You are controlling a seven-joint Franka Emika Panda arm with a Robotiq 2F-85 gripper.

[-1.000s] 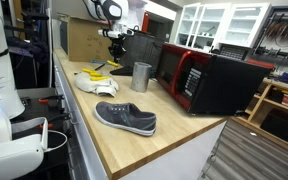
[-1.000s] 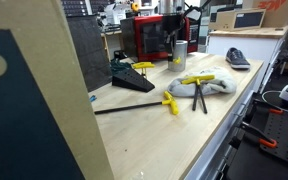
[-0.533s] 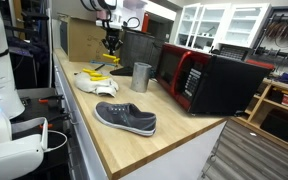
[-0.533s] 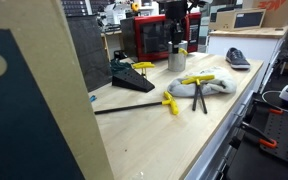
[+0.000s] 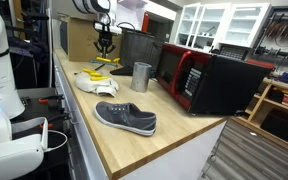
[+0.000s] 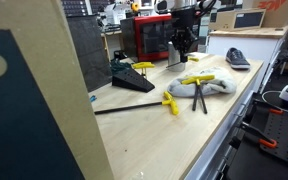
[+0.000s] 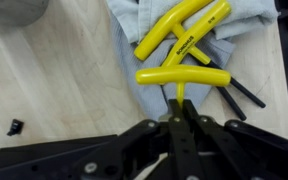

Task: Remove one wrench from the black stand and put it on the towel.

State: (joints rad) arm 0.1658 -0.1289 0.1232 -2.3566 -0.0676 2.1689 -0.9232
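My gripper (image 7: 177, 118) is shut on the yellow neck of a yellow T-handle wrench (image 7: 182, 76) and holds it above the edge of the pale blue-grey towel (image 7: 149, 20). Two more yellow-handled wrenches (image 7: 189, 32) lie on the towel. In both exterior views the gripper (image 5: 105, 48) (image 6: 182, 48) hangs above the towel (image 5: 92, 82) (image 6: 215, 88). The black stand (image 6: 132, 80) sits further along the bench with a yellow wrench (image 6: 142, 66) in it. Another yellow wrench (image 6: 170, 104) lies on the bare wood.
A metal cup (image 5: 141, 77) and a red-and-black microwave (image 5: 209, 80) stand beside the towel. A grey shoe (image 5: 126, 118) lies toward the near end of the wooden bench (image 5: 174, 135). A long black rod (image 6: 124, 107) lies by the stand.
The gripper has carried the wrench away from the cup side, so it now hangs over the towel.
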